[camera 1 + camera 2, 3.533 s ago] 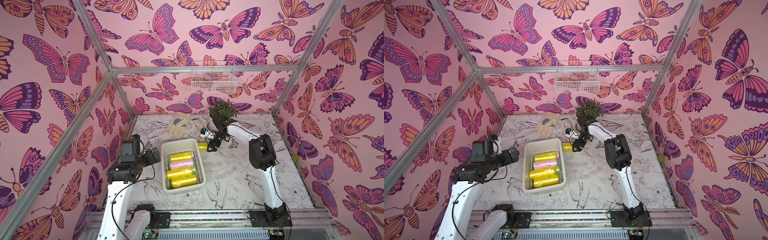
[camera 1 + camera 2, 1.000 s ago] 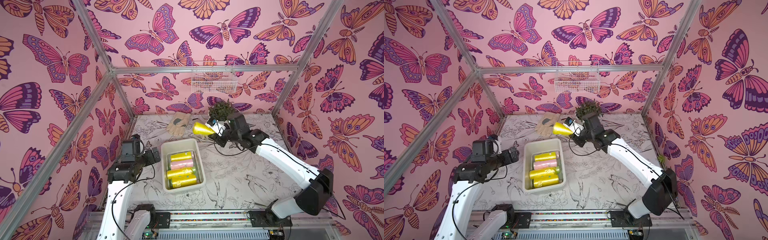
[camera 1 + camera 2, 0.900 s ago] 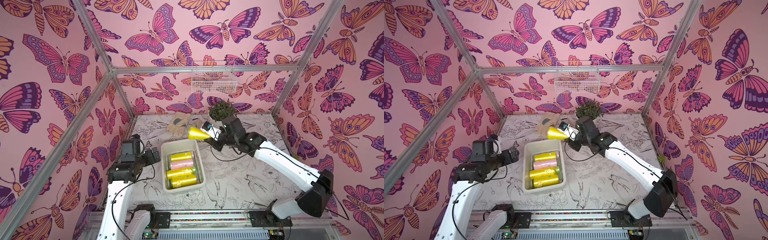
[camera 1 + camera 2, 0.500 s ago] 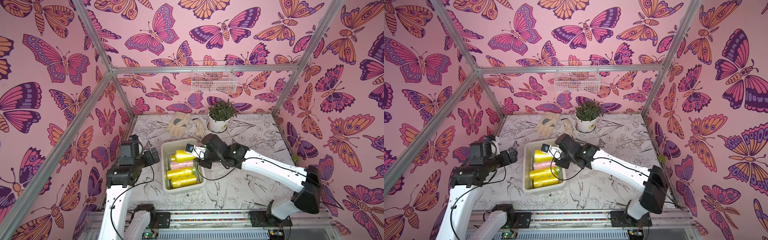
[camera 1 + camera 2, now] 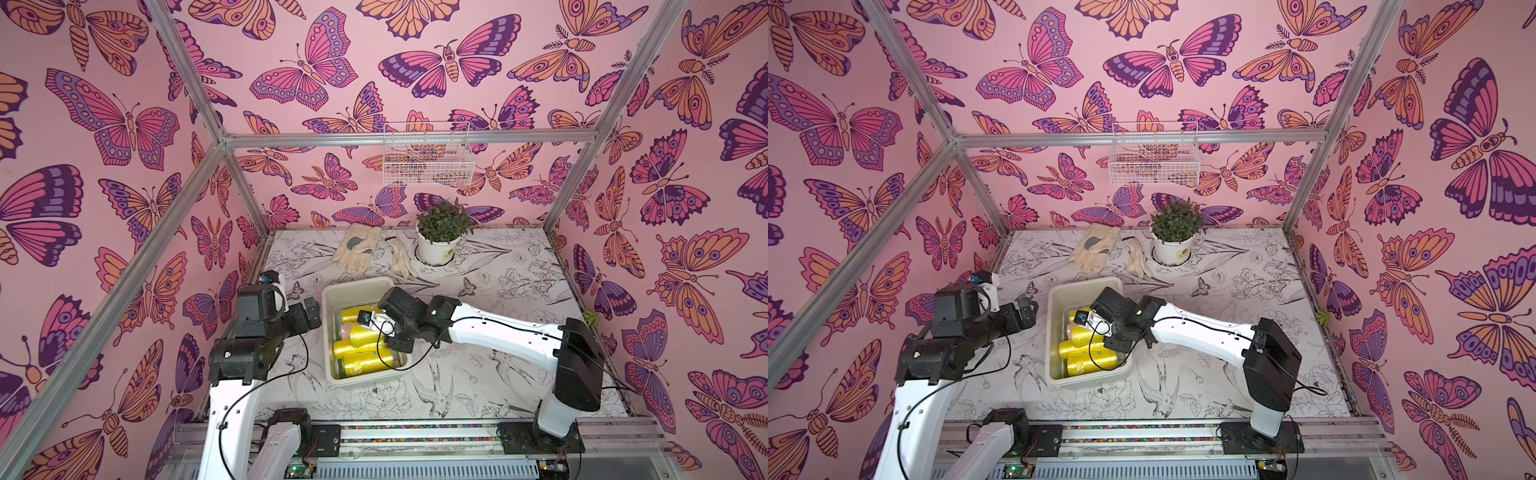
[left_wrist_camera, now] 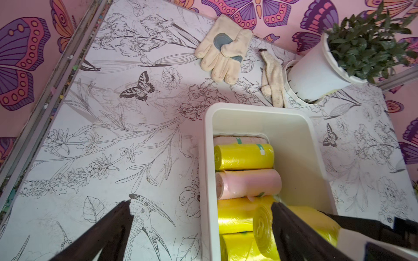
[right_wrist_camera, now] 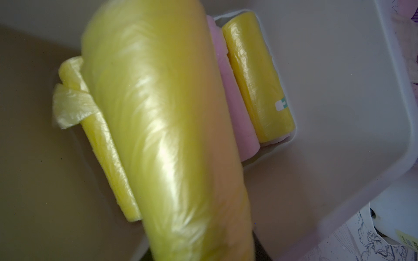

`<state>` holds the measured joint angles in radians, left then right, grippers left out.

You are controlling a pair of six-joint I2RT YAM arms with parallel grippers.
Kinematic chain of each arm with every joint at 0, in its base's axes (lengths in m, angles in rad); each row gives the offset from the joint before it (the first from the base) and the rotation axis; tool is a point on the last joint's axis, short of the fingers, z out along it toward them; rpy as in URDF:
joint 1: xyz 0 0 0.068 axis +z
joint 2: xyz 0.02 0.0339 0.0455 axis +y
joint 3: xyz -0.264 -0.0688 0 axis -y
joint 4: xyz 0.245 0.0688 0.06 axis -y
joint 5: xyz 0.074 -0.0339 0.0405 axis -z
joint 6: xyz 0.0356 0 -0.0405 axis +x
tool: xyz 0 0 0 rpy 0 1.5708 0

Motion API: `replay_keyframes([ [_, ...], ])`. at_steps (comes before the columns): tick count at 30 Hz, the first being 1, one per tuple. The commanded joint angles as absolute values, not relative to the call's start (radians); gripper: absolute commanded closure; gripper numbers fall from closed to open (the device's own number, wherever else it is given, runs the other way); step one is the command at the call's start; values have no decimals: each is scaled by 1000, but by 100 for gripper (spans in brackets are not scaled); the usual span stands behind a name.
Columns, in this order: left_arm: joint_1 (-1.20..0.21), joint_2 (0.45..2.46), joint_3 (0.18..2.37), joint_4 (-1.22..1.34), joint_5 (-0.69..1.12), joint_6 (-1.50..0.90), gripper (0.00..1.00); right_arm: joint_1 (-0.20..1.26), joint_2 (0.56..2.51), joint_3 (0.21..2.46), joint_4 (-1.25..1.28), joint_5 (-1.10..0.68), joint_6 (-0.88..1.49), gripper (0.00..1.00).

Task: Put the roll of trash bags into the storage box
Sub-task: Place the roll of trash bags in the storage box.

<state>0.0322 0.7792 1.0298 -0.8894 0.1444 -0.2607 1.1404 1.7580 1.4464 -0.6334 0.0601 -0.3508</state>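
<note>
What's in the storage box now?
In the storage box, yellow rolls and pink rolls lie side by side; the right gripper holds another yellow roll over them. It hides part of the row, so the count is unclear.

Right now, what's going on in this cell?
The right hand is shut on a yellow roll of trash bags and holds it low inside the storage box, over the yellow and pink rolls lying there. It has not let go yet. The left hand is open and empty, hovering by the box's side. At the back lie gloves and a potted plant.
</note>
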Motion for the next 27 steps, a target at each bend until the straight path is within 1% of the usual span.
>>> replay_keyframes([
  [1,33,727,1028,-866,234,-224,0,1141,1795,1495,-613,69,-300,80],
  [5,28,661,1014,-844,264,-216,0,1144,1840,1534,-625,63,-285,74],
  [8,25,614,998,-824,267,-216,0,1148,1879,1567,-644,62,-276,66],
  [12,17,592,989,-820,239,-218,0,1152,1896,1558,-621,63,-262,48],
  [15,15,595,989,-821,232,-219,0,1155,1881,1528,-580,57,-260,37],
  [18,15,599,989,-825,217,-220,0,1157,1861,1514,-570,62,-259,19],
  [21,14,597,988,-826,209,-222,0,1162,1844,1519,-581,61,-268,16],
  [27,12,600,986,-826,200,-224,0,1173,1752,1498,-560,-3,-254,15],
])
